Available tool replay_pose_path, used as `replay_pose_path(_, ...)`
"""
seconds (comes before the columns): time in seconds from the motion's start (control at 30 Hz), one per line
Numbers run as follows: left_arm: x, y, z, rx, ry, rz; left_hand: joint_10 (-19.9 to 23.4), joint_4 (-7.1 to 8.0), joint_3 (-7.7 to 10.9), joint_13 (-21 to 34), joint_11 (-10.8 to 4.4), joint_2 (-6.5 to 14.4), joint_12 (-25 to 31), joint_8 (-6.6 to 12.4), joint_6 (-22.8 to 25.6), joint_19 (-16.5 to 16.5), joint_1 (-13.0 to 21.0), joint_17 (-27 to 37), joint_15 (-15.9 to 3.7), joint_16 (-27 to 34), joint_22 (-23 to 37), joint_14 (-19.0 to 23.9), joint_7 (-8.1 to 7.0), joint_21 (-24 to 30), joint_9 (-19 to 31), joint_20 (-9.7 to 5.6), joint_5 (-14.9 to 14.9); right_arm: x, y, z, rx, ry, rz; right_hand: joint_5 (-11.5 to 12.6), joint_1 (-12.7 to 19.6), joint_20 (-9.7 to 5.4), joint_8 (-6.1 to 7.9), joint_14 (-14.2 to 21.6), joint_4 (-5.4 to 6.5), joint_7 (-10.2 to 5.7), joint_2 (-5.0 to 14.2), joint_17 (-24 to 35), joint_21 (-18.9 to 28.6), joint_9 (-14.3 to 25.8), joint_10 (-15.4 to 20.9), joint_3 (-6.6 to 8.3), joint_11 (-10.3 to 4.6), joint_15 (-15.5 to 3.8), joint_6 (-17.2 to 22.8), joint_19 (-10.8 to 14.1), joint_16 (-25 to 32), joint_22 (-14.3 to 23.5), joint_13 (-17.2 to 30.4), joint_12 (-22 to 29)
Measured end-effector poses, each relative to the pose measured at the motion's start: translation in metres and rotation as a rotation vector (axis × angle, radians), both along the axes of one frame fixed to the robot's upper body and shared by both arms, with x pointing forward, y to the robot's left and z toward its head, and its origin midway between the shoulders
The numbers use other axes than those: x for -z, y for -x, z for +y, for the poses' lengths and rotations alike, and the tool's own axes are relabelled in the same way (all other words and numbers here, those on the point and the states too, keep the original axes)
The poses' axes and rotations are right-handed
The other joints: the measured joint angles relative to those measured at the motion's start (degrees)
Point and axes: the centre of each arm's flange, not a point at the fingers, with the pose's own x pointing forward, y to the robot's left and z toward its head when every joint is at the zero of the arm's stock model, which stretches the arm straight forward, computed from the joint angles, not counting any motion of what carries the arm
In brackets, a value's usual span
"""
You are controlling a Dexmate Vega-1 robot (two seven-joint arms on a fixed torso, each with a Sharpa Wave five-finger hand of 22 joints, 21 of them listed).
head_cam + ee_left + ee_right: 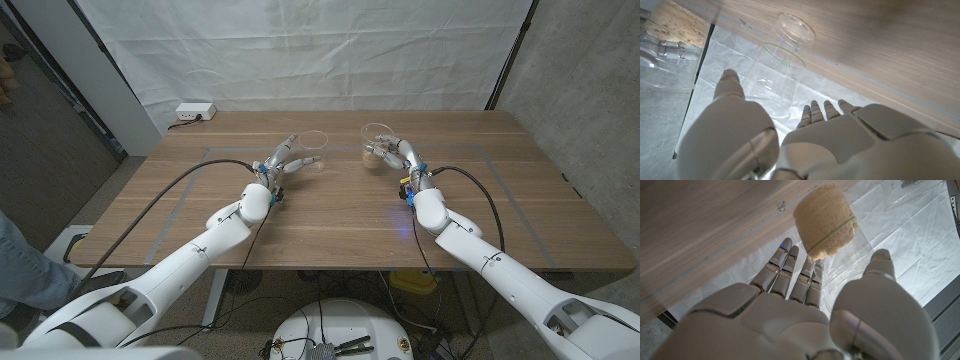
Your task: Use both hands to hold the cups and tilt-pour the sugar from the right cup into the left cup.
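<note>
Two clear cups stand on the wooden table [330, 215], well apart. My left hand [283, 160] is open, reaching toward the empty cup [313, 150]; my right hand [397, 157] around the sugar cup [376, 150] (firm grip? cannot tell). White power strip [194, 112] behind; nothing between.
</note>
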Motion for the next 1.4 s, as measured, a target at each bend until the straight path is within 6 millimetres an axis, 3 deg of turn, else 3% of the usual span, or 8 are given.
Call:
replay_pose_path(1.1,-0.004,-0.021,-0.021,0.023,-0.009,0.019,0.2,0.08,-0.4,0.0,-0.21,0.8,0.3,0.35,0.2,0.3,-0.3,0.0,-0.23,0.2,0.0,0.2,-0.22,0.4,0.0,0.31,0.4,-0.001,-0.01,-0.011,-0.018,-0.024,0.015,-0.9,-0.3,0.0,-0.57,0.0,0.31,-0.03,0.28,0.0,-0.2,0.0,0.0,-0.33,0.01,0.0,0.0,0.0,-0.2,0.0,-0.1,-0.4)
replay_pose_path(1.4,-0.004,-0.026,-0.023,0.03,-0.003,0.024,2.6,0.08,-0.39,0.0,-0.88,1.7,1.2,1.19,2.7,0.3,0.7,0.0,-1.21,0.9,0.0,1.9,-0.77,0.4,0.0,0.3,0.4,-0.002,-0.011,-0.011,-0.018,-0.027,0.017,-0.9,-0.3,0.0,-0.57,0.0,0.31,-0.02,0.28,0.0,-0.2,0.0,0.0,-0.33,0.0,0.0,0.0,0.0,-0.2,0.0,-0.1,-0.4)
